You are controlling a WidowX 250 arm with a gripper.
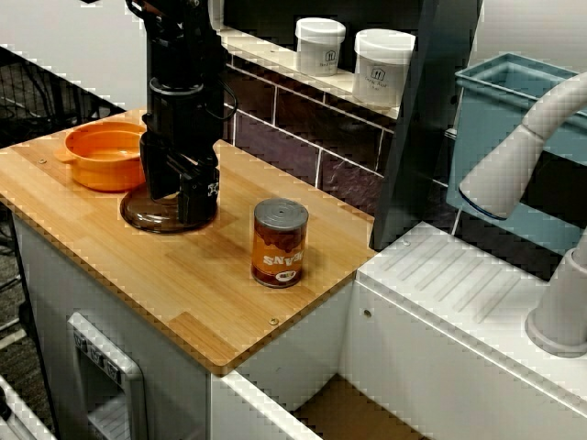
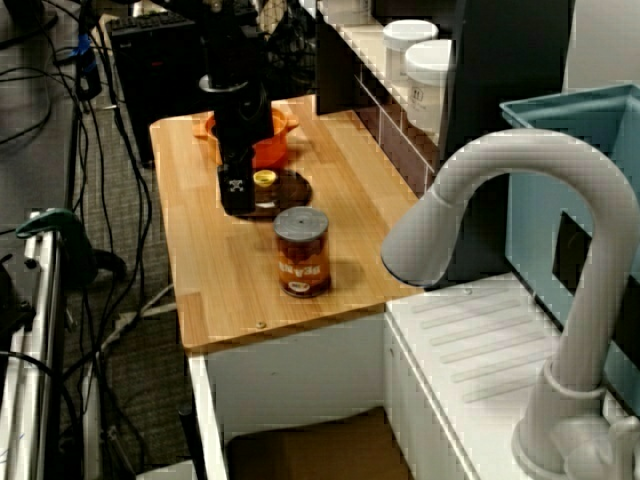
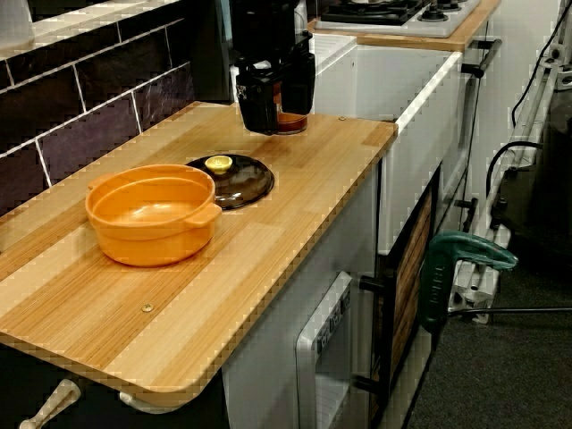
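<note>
View from the counter's front: my gripper [image 1: 180, 202] stands at upper left over the dark lid [image 1: 138, 216], jaws parted and holding nothing. The orange bowl [image 1: 105, 158] lies to its left and the can [image 1: 280, 243] to its right.

View from the sink end: at upper centre, the gripper is just left of the lid's yellow knob [image 2: 264, 180]. I cannot tell whether it touches.

View along the counter: the gripper hangs at top centre, and the lid lies below it at centre left.

tile-facing view: close, looked down across the counter [image 1: 202, 302], gripper [image 1: 181, 194] left of centre
sink-end view: higher, further back, can [image 2: 302, 250] in front of the jaws
pot-end view: low, opposite way, orange pot [image 3: 154, 213] nearer than the jaws
shared: lid [image 3: 243, 184] by the jaws
</note>
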